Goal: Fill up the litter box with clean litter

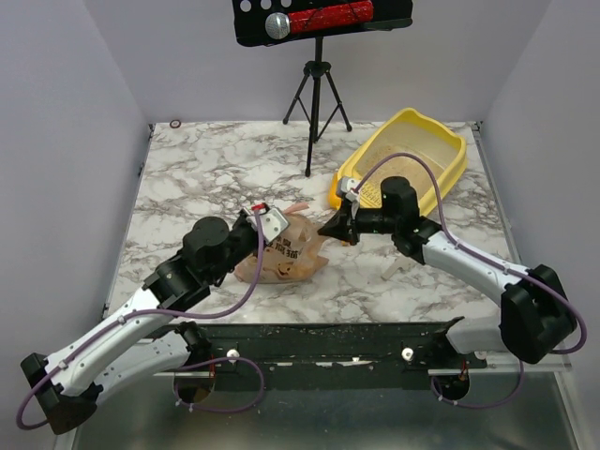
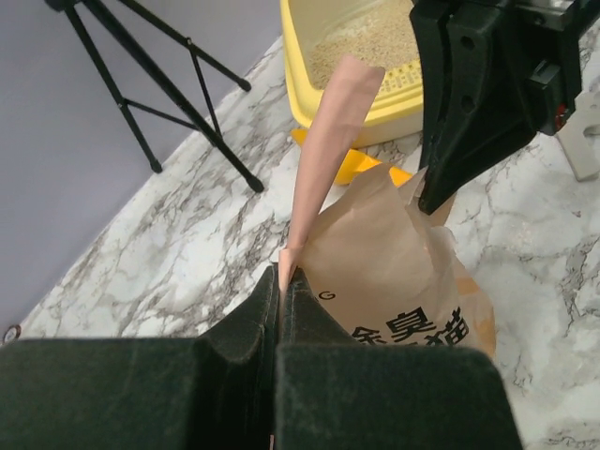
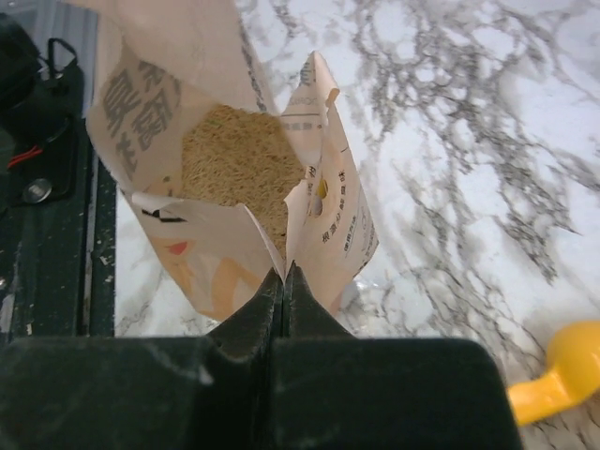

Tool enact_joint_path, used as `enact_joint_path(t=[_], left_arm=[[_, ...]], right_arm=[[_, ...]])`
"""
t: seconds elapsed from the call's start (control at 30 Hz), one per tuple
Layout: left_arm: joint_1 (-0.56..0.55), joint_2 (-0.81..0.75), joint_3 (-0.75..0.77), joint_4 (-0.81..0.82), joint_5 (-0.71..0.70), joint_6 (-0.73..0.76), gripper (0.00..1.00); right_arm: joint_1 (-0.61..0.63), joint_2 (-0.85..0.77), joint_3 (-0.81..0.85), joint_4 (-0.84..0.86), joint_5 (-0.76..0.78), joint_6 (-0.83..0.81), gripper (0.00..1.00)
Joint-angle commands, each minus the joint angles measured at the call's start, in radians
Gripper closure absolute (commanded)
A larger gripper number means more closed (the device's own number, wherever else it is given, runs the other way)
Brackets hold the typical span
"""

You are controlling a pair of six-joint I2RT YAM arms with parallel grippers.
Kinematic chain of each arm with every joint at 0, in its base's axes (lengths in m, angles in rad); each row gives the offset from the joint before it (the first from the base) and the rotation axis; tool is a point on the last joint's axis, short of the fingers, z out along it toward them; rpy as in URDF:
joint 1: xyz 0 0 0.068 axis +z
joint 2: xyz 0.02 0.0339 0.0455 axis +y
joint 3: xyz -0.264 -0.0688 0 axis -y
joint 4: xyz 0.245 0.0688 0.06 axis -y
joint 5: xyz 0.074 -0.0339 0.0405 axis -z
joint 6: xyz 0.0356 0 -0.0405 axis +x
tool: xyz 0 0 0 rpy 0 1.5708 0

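Paper bag (image 1: 286, 258) sits on marble table (image 1: 206, 178), mouth open, pulled apart btwn both arms. L gripper (image 1: 265, 217) is at bag's near-left top edge, fingers pinched tight on a long strip of the bag's rim (image 2: 328, 141), w/ paper clamped btwn them and no gap showing. R gripper (image 1: 330, 228) is at bag's right top edge, fingers also closed flat on the paper, at a fold of the rim (image 3: 284, 277).

Clean litter (image 3: 239, 164) lies inside the bag, a beige grainy mass well below the rim. More of it (image 1: 398, 155) covers the floor of the litter box (image 1: 450, 150).

Litter box stands beyond the bag and to its right, apart from it, tilted diagonally. Scoop (image 1: 370, 195), yellow-orange, lies btwn bag and box, by the box's near wall; whether it touches the wall I can't tell. Tripod (image 1: 317, 89) stands beyond the bag, roughly straight back.
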Motion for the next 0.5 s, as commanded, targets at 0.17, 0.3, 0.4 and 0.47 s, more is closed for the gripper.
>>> enact_joint_path(t=[0.17,0.3,0.4,0.47], left_arm=[[0.058,0.165,0.223,0.199,0.303,0.112,1.00],[0.116,0.209,0.162,0.231,0.390,0.030,1.00],[0.142,0.208,0.102,0.221,0.390,0.005,0.86],[0.170,0.161,0.059,0.210,0.406,-0.021,0.74]], right_arm=[[-0.093,-0.140,0.074,-0.054,0.268,0.032,1.00],[-0.126,-0.128,0.064,-0.137,0.278,0.058,1.00],[-0.132,-0.144,-0.011,-0.105,0.286,0.090,1.00],[-0.132,-0.164,-0.051,-0.077,0.295,0.096,1.00]])
